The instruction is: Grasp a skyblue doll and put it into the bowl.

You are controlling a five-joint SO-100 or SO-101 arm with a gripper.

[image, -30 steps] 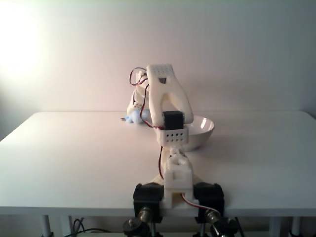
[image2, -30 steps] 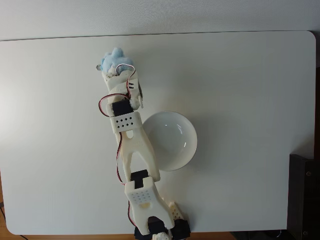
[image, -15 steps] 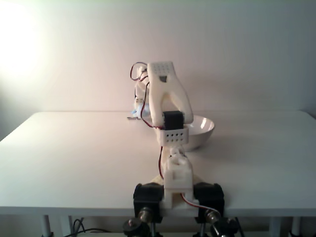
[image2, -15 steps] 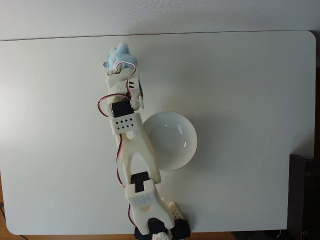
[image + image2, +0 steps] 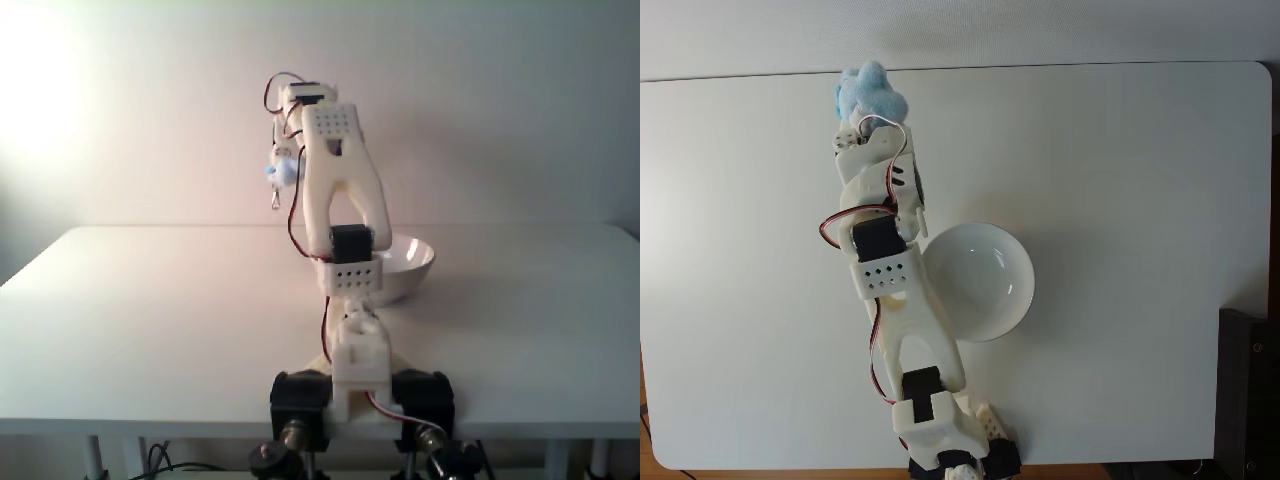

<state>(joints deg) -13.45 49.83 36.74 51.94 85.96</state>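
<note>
Hanging clear above the tabletop (image 5: 1120, 140), the tool (image 5: 862, 112) pinches the skyblue doll (image 5: 868, 92), soft and light, at the bowl's (image 5: 980, 282) eleven o'clock; squeezing its middle suits it.

Skyblue doll (image 5: 870, 93) held aloft above table, white bowl (image 5: 975, 281) upright, empty

doll (image 5: 870, 92) up in jaws, bowl (image 5: 980, 285) right of arm (image 5: 890, 290)
</note>
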